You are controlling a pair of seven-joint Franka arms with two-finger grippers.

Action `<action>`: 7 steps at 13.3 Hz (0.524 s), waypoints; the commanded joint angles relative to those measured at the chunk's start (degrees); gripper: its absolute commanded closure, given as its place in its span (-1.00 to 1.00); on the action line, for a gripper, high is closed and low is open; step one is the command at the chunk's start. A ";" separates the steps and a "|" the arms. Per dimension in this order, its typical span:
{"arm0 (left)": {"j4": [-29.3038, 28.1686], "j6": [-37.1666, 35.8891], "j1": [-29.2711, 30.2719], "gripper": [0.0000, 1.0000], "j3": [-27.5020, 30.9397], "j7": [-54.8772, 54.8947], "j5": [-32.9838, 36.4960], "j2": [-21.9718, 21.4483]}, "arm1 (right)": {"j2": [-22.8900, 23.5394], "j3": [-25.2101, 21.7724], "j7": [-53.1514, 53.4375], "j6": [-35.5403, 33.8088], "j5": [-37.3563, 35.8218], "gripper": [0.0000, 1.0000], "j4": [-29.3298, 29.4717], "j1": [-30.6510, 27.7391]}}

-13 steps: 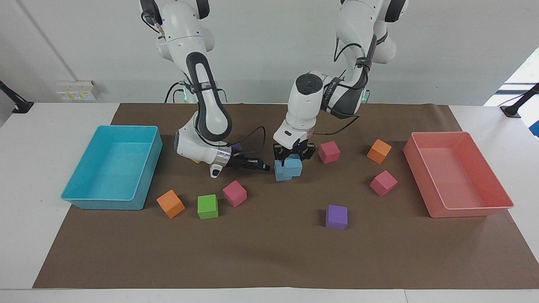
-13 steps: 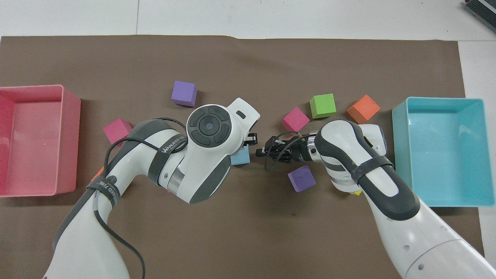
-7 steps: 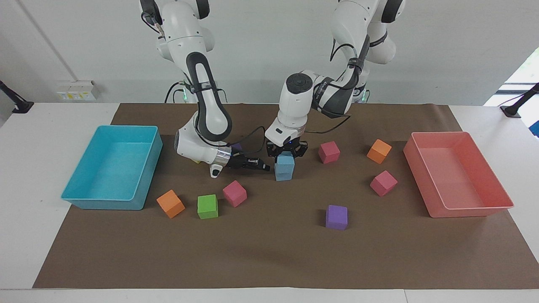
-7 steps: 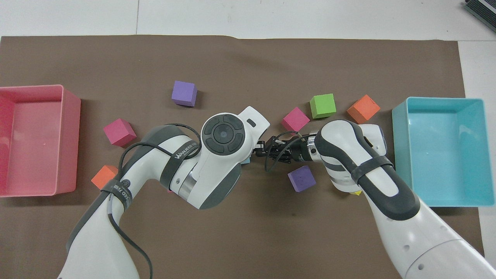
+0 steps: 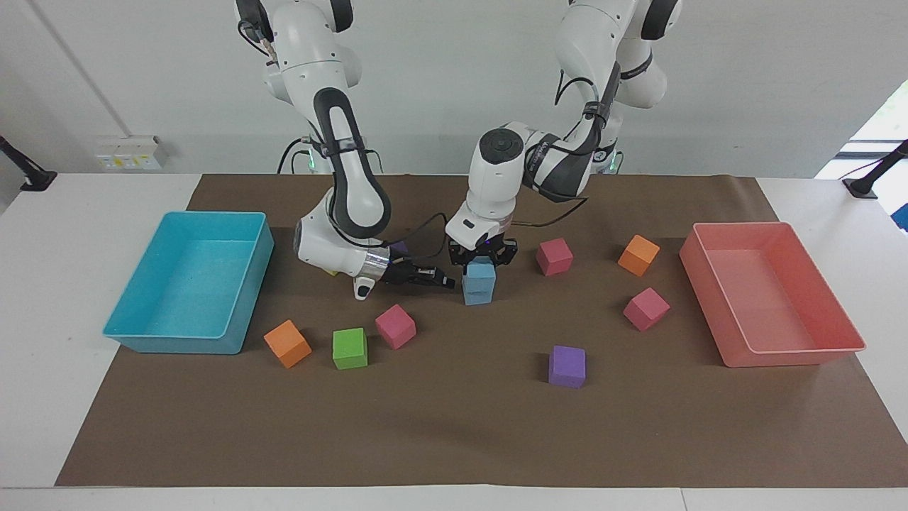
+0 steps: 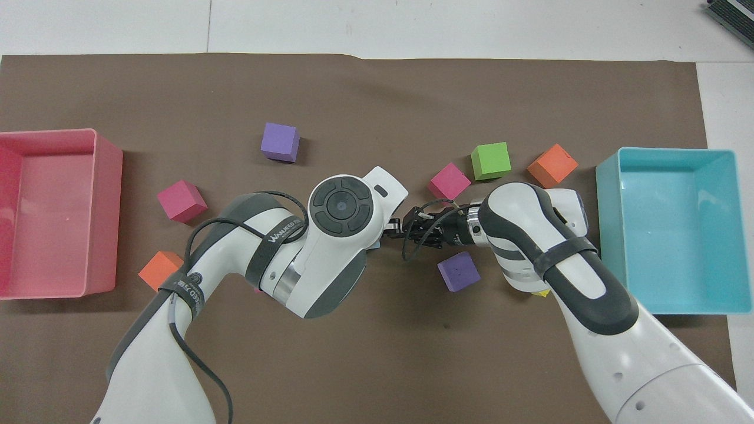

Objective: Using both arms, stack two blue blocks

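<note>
Blue foam: upper block (image 5: 481, 270) sits on lower block (image 5: 478, 292), mid-surface, near the robots' side of the brown mat (image 5: 454, 426), magenta cube (image 5: 395, 326) farther out.

Left gripper (image 5: 482, 260) is clamped on the upper block from straight above. Right gripper (image 5: 447, 282) is pinched closed on nothing, low, pointing sideways at the stack, tip just beside the lower block.

Risks, my read:
- foam sticks to the fingers on release, top block lifts or skews off
- right tip nudges the lower block and topples the stack

Orientation: cubes have no long axis of their own; stacked, the pair's long axis is vertical. Faces look roughly square to the mat edges, top one about flush.
</note>
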 commanded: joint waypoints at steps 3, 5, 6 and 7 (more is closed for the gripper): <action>-1.13 -0.19 -1.17 0.77 1.01 -0.83 -0.34 -0.89 | 0.10 0.27 -1.81 0.68 1.82 1.00 -0.35 -0.14; -1.30 -0.37 -1.17 0.76 1.01 -0.83 -0.34 -0.97 | 0.10 0.27 -1.81 0.68 1.82 1.00 -0.35 -0.14; -1.57 -0.28 -1.25 0.75 1.01 -0.83 -0.34 -1.06 | 0.10 0.27 -1.81 0.68 1.90 1.00 -0.35 -0.14; -1.57 -0.28 -1.25 0.75 1.01 -0.83 -0.34 -1.15 | 0.10 0.27 -1.81 0.76 1.82 1.00 -0.35 -0.14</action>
